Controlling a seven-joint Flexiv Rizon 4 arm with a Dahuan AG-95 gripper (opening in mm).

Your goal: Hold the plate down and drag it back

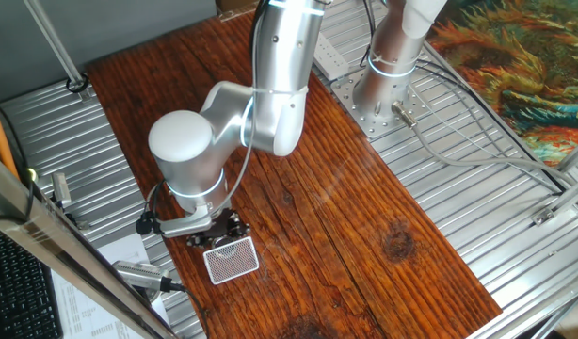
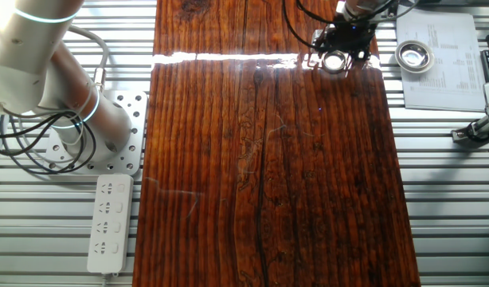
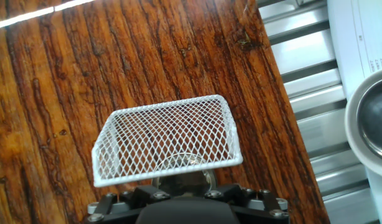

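Plate (image 2: pixel 334 61) sits on the worktop (image 2: pixel 268 159) directly under the end effector (image 2: pixel 338 49), behind its mesh card (image 3: pixel 166 140); finger spread cannot be told; likely light, stiff, slippery metal; press down at its centre, not its rim.

Wooden table (image 2: pixel 268 175), plate (image 2: pixel 334 61) seemingly atop

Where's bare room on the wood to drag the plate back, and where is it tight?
The wooden board is bare from the claw to its opposite end, bordered by the arm base and power strip. Tight: the corner with claw, plate and mesh piece, near the steel bowl.
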